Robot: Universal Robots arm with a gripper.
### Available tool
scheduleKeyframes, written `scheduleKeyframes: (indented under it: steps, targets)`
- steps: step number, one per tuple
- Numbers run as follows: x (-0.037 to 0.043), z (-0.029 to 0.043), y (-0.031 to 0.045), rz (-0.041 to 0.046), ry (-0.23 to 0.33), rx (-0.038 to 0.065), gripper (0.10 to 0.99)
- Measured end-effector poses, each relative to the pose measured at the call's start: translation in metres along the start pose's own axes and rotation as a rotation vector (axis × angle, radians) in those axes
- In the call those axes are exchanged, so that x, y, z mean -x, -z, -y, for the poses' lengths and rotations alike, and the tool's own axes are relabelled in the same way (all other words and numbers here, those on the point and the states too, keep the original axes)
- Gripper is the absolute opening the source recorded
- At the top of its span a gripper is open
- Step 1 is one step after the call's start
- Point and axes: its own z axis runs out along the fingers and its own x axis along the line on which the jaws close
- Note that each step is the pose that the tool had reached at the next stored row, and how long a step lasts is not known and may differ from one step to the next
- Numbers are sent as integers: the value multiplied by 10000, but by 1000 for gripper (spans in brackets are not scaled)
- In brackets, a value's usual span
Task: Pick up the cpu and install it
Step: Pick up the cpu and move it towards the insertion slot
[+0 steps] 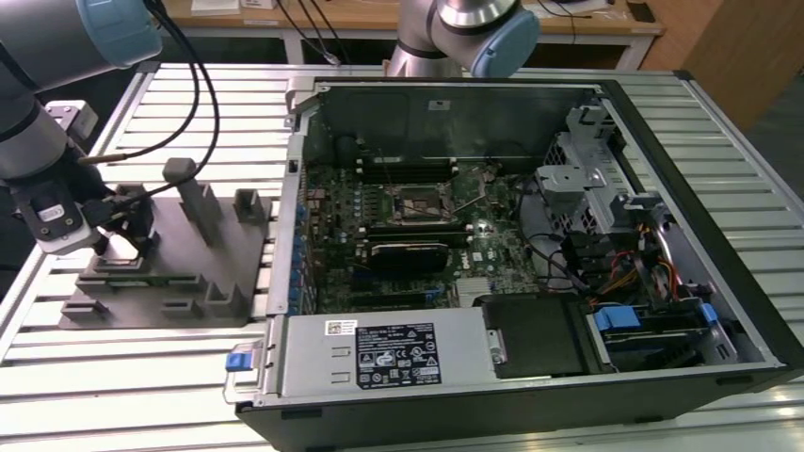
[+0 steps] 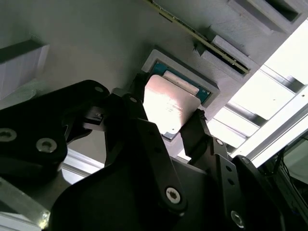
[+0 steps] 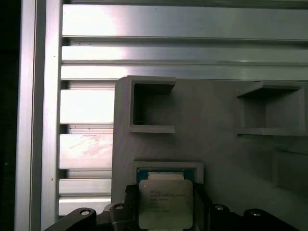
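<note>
The cpu (image 3: 166,204) is a flat square chip with a shiny silver-grey top (image 2: 168,103). It sits between my black fingers (image 3: 131,202), at the framed square recess (image 3: 166,168) of a grey parts holder (image 1: 164,273). My gripper (image 3: 165,208) is open around the cpu, one finger (image 2: 195,132) at each side. The chip still rests in the recess. In the exterior view my gripper (image 1: 120,235) is over the holder, on that view's left. The metal-framed socket (image 1: 419,202) lies on the motherboard inside the open computer case (image 1: 703,188).
The holder carries upright posts (image 1: 195,193) and open pockets (image 3: 151,106) beside the recess. A slatted aluminium table (image 3: 86,149) lies under it. A black heatsink block (image 1: 405,256), cables (image 1: 603,273) and a power supply (image 1: 377,353) crowd the case. Black cables (image 1: 188,85) trail from the arm.
</note>
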Motion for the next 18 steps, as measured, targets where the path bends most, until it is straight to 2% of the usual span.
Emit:
scheduleKeyframes:
  steps: [7, 18]
  targets:
    - [3, -5, 75, 0, 0, 0, 541]
    - [11, -19, 285, 0, 0, -1, 541]
